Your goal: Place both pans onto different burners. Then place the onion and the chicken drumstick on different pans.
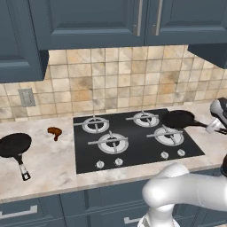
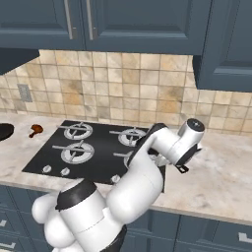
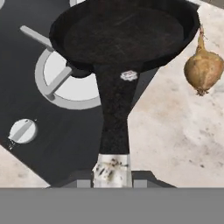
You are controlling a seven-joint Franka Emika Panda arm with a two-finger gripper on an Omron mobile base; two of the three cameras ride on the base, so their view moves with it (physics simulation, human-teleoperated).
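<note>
In the left base view, the gripper (image 1: 214, 126) is at the far right edge and holds the pale tip of a pan handle. The held pan (image 1: 178, 119) reaches out to the left of the gripper, over the right side of the black cooktop (image 1: 133, 153), between the back right burner (image 1: 145, 118) and the front right burner (image 1: 169, 135). Far to the gripper's left, past the cooktop, the chicken drumstick (image 1: 54, 131) lies on the counter (image 1: 48, 164). Even farther left sits the second pan (image 1: 14, 145), flat on the counter with its handle pointing toward the front edge.

In the right base view, the white arm (image 2: 170, 142) bends over the right side of the cooktop and blocks most of the held pan. The drumstick lies far to the left on the counter, and a bit of the second pan peeks in at the left edge.

In the hand view, the fingers (image 3: 78, 180) are shut tight on the pale end of the handle. The pan's round dish is straight ahead of the gripper, up over a burner ring. The onion (image 3: 203, 70) lies on the counter ahead and to the right, just beside the pan's rim. A knob (image 3: 22, 131) sits ahead on the left.
</note>
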